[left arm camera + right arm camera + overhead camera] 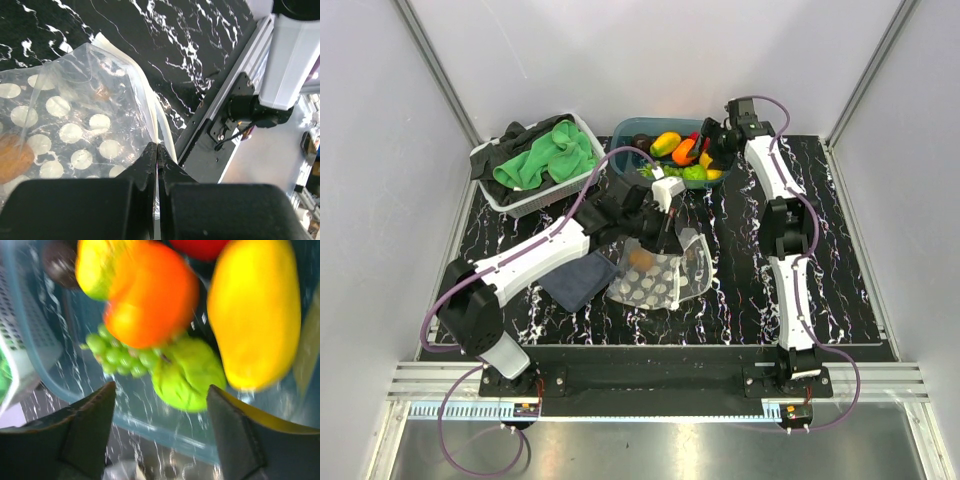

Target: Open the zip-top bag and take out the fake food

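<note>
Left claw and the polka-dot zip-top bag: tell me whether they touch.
Touching. The left wrist view shows the left claw shut on the zip-top bag, its white edge strip pinched there.

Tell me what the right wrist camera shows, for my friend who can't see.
The right gripper hangs open over the teal tub, nothing between its two dark fingers. In the tub lie blurry fake foods: an orange and yellow piece, a long yellow fruit, green grapes and a lime-green piece.
</note>
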